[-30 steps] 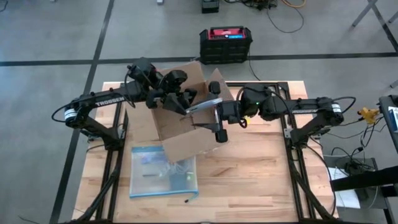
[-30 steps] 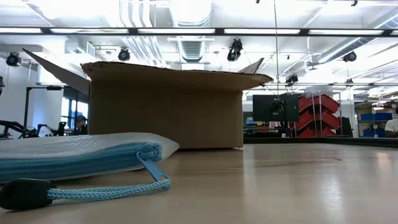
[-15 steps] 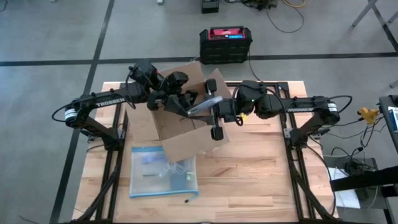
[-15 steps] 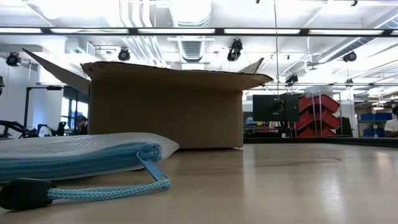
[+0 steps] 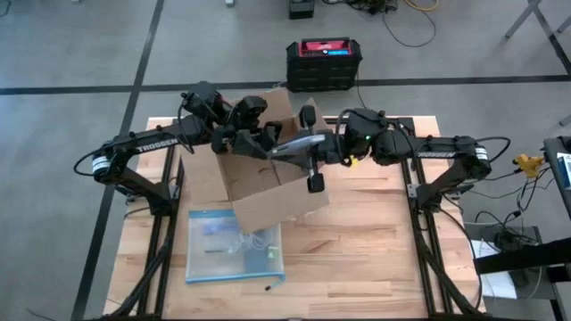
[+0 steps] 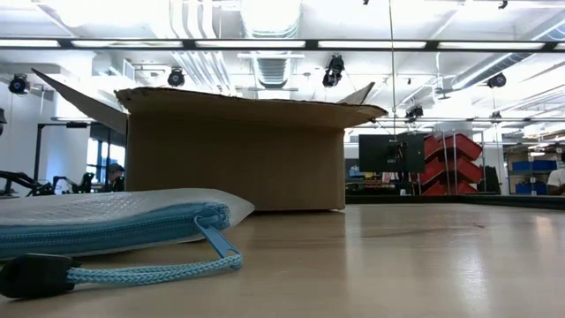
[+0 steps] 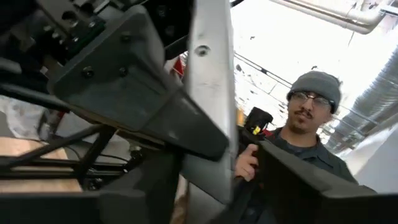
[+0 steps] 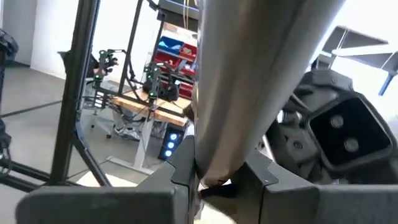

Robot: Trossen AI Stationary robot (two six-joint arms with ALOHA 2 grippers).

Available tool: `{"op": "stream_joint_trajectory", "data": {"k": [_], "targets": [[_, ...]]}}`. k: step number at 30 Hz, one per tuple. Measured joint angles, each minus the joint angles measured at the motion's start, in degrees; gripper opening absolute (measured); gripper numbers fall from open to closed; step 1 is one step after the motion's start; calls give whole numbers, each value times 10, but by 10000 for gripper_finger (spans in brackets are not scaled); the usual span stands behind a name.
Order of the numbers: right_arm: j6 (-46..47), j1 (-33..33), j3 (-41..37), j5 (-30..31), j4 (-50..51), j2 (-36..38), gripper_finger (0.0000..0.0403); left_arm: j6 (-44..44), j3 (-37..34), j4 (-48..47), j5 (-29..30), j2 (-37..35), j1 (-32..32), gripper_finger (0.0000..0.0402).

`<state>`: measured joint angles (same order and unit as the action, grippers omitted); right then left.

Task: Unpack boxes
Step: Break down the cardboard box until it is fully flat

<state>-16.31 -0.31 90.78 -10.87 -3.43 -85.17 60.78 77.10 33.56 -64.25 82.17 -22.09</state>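
The brown cardboard box point(image 5: 268, 183) stands open on the table, flaps up; in the low view it is the wide brown box point(image 6: 234, 159). Over its opening hangs a flat silver-grey packet point(image 5: 299, 143). My right gripper point(image 5: 309, 152) is shut on the packet's left end. My left gripper point(image 5: 266, 143) is at the same end. Its fingers stand open on either side of the packet point(image 7: 208, 81), and I cannot tell whether one of them touches it. My right gripper pinches one end of the grey packet point(image 8: 208, 168) between its two fingers point(image 8: 180, 171). The fingers come in about level from the table's right side. The packet is lifted clear above the open box and reaches from the fingertips up and back over my right gripper.
A clear blue-edged plastic bag point(image 5: 234, 245) lies on the table near the box's front; its zip cord point(image 6: 150, 272) trails toward the near edge. A black crate with a red top point(image 5: 323, 62) stands on the floor beyond the table. A person point(image 7: 314, 130) stands beyond the table.
My right gripper has gone a little toward the table's far edge and up, over the box. The grey packet has risen with it and now lies flatter.
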Motion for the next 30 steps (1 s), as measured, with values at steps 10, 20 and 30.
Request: {"op": "stream_joint_trajectory", "data": {"k": [10,20,30], "targets": [[77,2,-1,59,162,65,48,-169,0,-123,5,-17,-37,211],[188,12,-1,180,344,153,48,-618,-3,-635,340,-15,49,142],[239,11,-1,215,450,212,48,-553,-103,-692,444,2,125,131]]}}
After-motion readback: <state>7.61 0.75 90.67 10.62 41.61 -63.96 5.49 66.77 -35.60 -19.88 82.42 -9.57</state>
